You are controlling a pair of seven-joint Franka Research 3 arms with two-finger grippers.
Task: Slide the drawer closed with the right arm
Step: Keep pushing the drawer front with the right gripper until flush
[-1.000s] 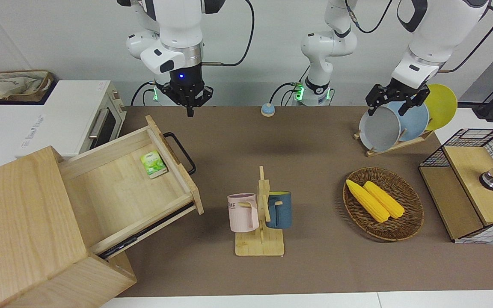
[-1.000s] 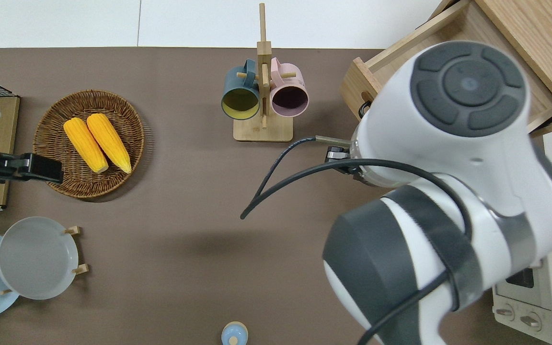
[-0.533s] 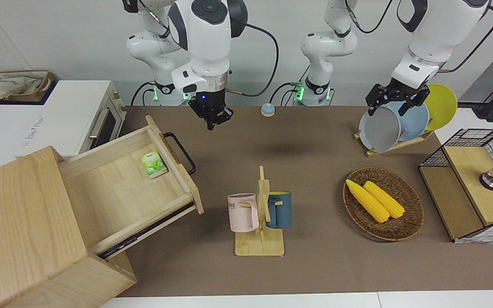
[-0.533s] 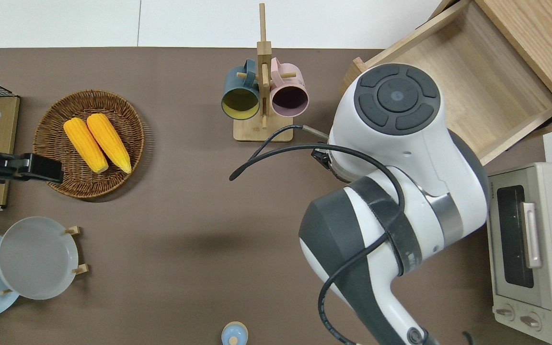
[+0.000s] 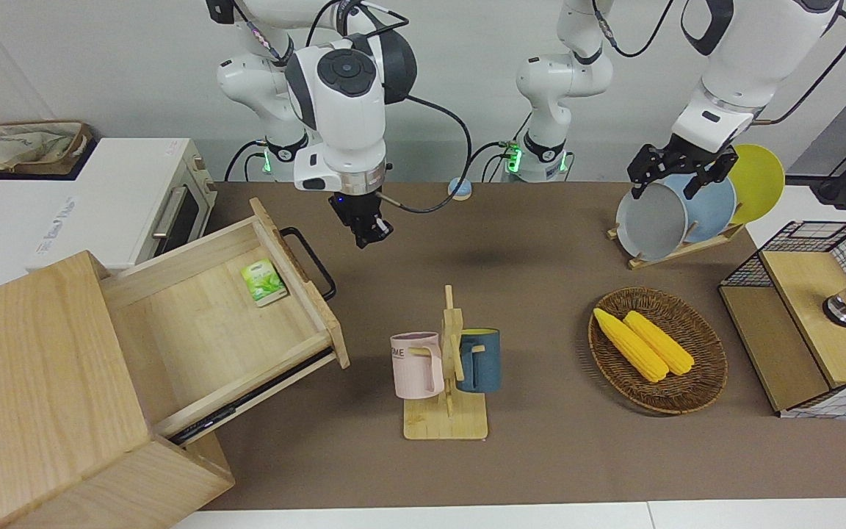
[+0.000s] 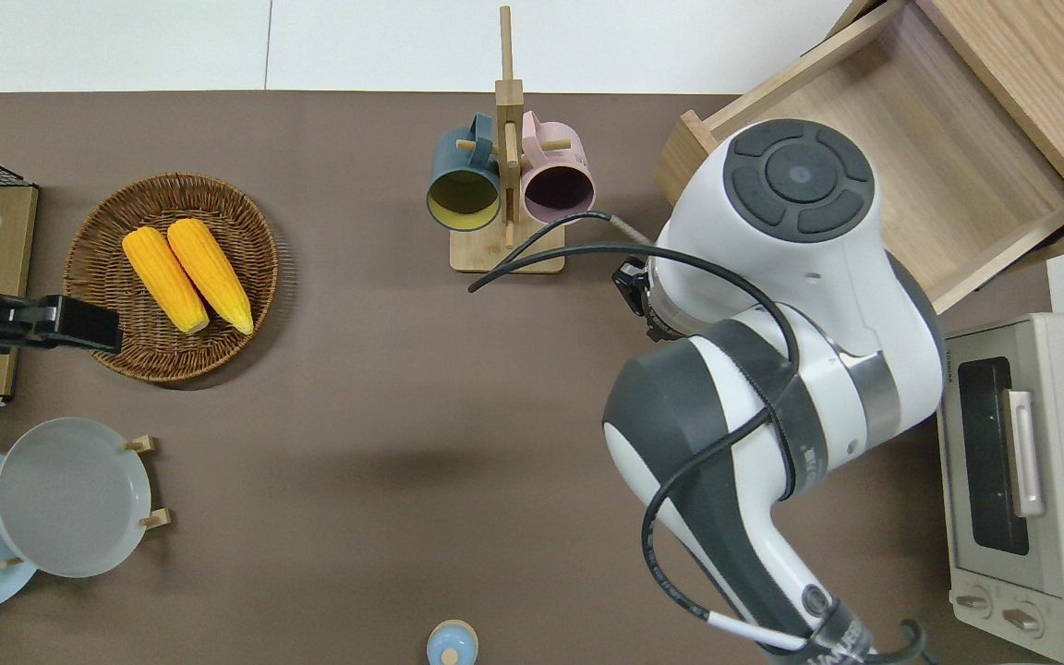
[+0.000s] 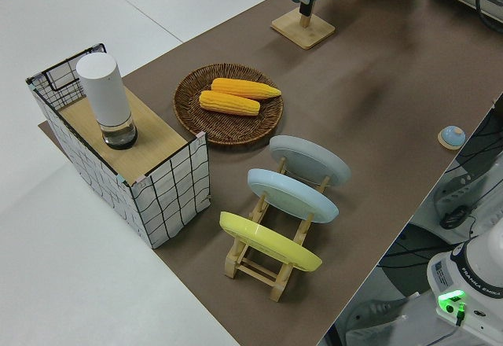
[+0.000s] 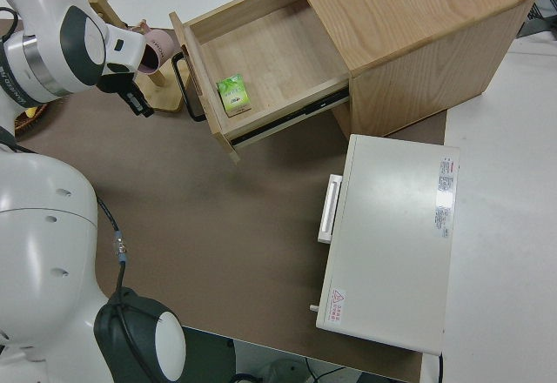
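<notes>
The drawer [image 5: 225, 323] stands pulled out of the pale wooden cabinet [image 5: 41, 389] at the right arm's end of the table. Its black bar handle [image 5: 311, 261] faces the middle of the table. A small green box [image 5: 264, 281] lies inside, also clear in the right side view [image 8: 233, 96]. My right gripper [image 5: 369, 236] hangs shut and empty over the brown mat, beside the handle and apart from it, with its fingers pointing down. In the right side view the right gripper [image 8: 139, 104] sits a short way off the drawer front. The left arm is parked.
A mug rack [image 5: 446, 411] with a pink and a blue mug stands mid-table, farther from the robots than the gripper. A white toaster oven [image 5: 136, 198] sits beside the cabinet. A corn basket [image 5: 709, 367], plate rack [image 5: 640, 257] and wire box [image 5: 812, 323] fill the left arm's end.
The right arm has swung away from over the drawer toward mid-table, and its gripper has come lower and turned. The drawer has not moved.
</notes>
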